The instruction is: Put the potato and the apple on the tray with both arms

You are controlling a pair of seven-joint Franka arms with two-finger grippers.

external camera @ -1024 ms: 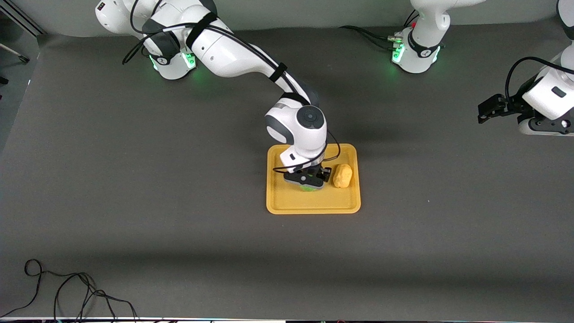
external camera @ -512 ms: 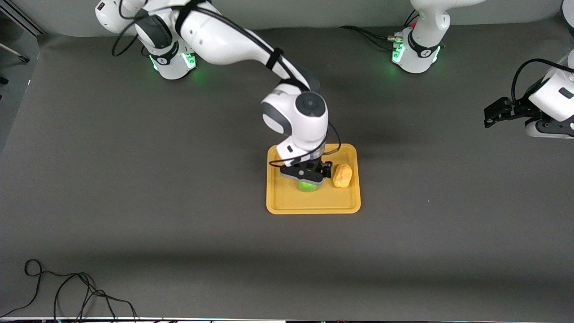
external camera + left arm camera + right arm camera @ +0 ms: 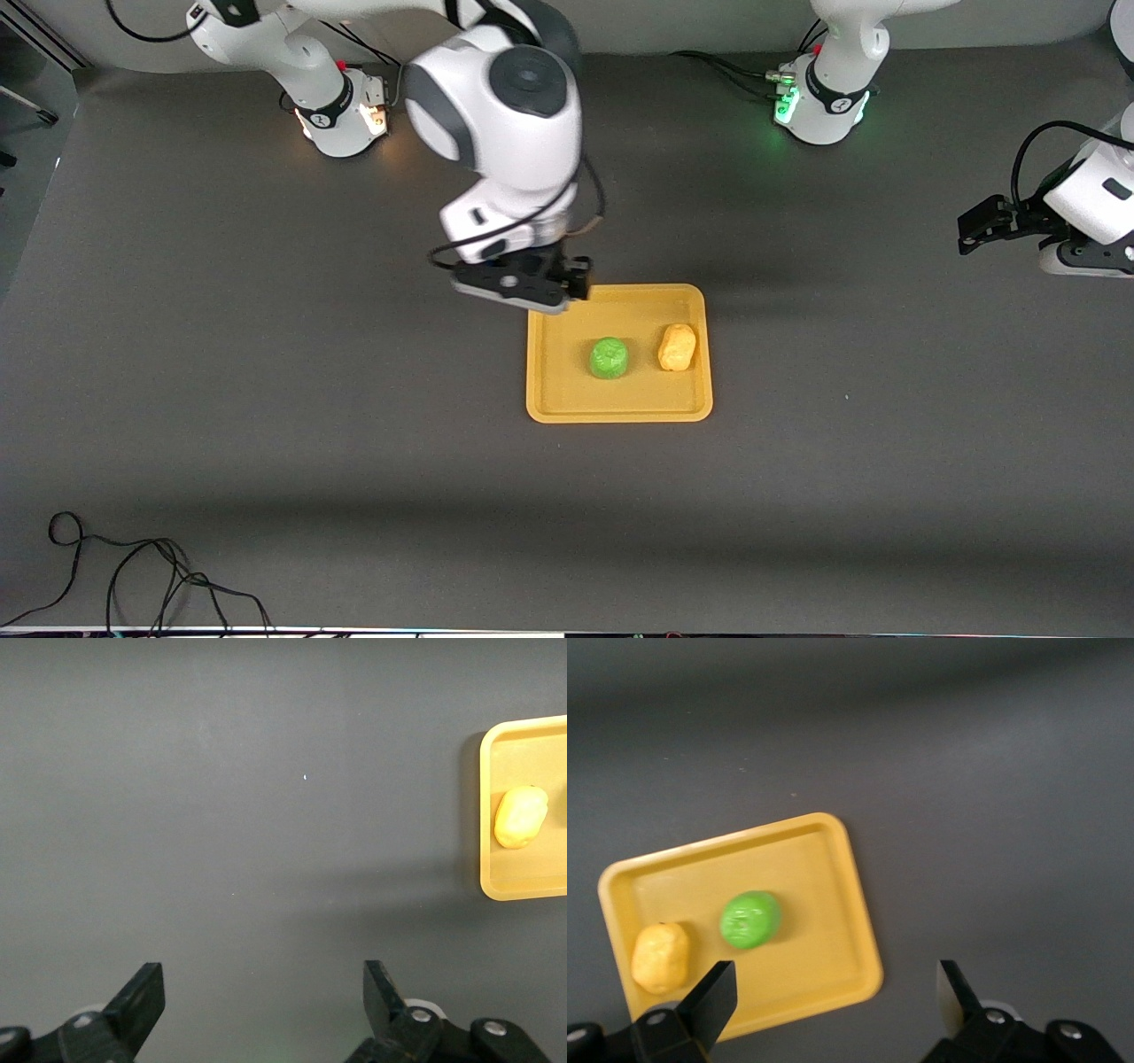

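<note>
Both fruits rest on the tray (image 3: 549, 390): apple (image 3: 609, 358) near the tray's centre, potato (image 3: 677, 346) just beside it at about 3 o'clock in the front view, toward the left arm's end of the table; a narrow strip of tray floor shows between the two, so not touching. Potato lies close to the tray's rim on that side. Right gripper (image 3: 521, 292) is up in the air over the tray's corner at about 10 o'clock from the apple, holding nothing. Right wrist view: fingers (image 3: 713, 999) spread wide, bare; apple (image 3: 750, 919) and potato (image 3: 660, 957) both sit clear of the fingers, not between them, with the potato near one fingertip in the picture and the apple at about 1 o'clock from that tip; the gap between the fingers shows tray (image 3: 833, 904) rim and grey table (image 3: 992, 815). Left gripper (image 3: 974, 226) waits over the bare table (image 3: 266, 399) at the left arm's end, well apart from the tray, at about 3 o'clock from it in the front view. Left wrist view: fingers (image 3: 142, 1001) spread wide, empty, only table between them; potato (image 3: 521, 816) and a part of the tray (image 3: 496, 877) show at about 1 o'clock from the fingers, well clear.
</note>
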